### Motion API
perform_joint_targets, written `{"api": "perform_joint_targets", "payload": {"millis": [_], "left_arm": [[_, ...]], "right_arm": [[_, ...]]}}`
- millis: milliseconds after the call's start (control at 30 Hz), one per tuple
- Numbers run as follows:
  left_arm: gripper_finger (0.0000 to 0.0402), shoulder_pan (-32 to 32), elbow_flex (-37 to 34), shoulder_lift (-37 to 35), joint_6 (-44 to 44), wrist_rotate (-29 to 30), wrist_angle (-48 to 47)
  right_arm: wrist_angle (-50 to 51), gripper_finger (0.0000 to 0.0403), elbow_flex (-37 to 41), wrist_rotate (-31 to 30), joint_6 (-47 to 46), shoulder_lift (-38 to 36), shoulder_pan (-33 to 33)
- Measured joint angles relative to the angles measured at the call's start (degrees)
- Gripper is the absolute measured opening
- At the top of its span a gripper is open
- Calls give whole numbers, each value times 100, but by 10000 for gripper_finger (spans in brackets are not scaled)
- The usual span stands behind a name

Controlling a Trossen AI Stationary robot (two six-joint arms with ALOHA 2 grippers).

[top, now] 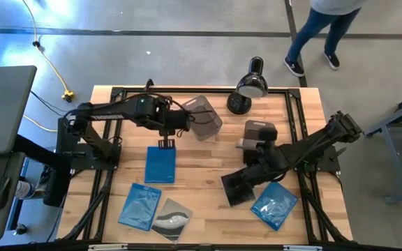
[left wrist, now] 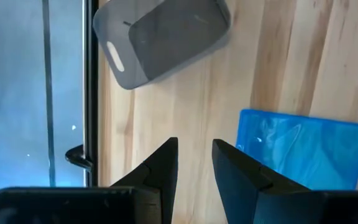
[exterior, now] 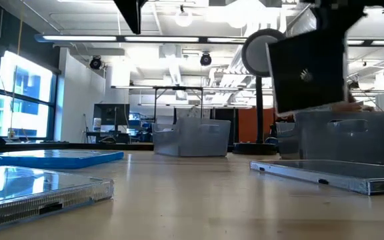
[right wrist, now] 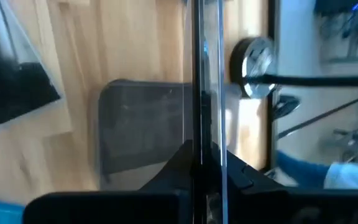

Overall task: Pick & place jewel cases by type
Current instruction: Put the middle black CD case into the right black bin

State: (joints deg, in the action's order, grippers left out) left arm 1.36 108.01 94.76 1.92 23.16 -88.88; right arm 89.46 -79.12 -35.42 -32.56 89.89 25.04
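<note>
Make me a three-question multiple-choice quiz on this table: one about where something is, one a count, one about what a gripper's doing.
1. Where does the clear case with the silver disc lie?
A. in a tub
B. on the table, next to one of the blue cases
C. in the left gripper

2. How many blue cases lie on the table?
A. one
B. five
C. three

3. What is the right gripper doing?
A. it is shut on a dark case, held above the table
B. it is open and empty
C. it is gripping a lamp

Answers:
1 B: the high view shows it flat on the wood beside a blue one.
2 C: the high view shows two on the left half and one on the right.
3 A: the right wrist view shows the case clamped edge-on, and the low view shows it raised.
</note>
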Motion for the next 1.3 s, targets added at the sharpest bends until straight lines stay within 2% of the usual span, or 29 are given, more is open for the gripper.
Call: {"api": "perform_joint_targets", "payload": {"millis": [233,433,800,967,1167,1300], "left_arm": [[97,-185,0,-9,-42,-2,0],[97,-172,0,-9,-58,24,2],[97,-174,-2,-7,-161,42,151],[97,-174,-2,-4,-165,39,172],[97,-174,-2,-4,-165,37,178],[97,-174,-2,-4,-165,37,177]], "right_arm": [[-83,40,978,288,-238,-7,11],[-130,29,1568,-178,-236,-7,8],[-520,44,1534,-92,109,-36,-19],[-1062,39,1534,66,439,-36,-33],[-1072,33,1534,294,460,-36,-123],[-1039,31,1534,428,1030,-36,-184]]}}
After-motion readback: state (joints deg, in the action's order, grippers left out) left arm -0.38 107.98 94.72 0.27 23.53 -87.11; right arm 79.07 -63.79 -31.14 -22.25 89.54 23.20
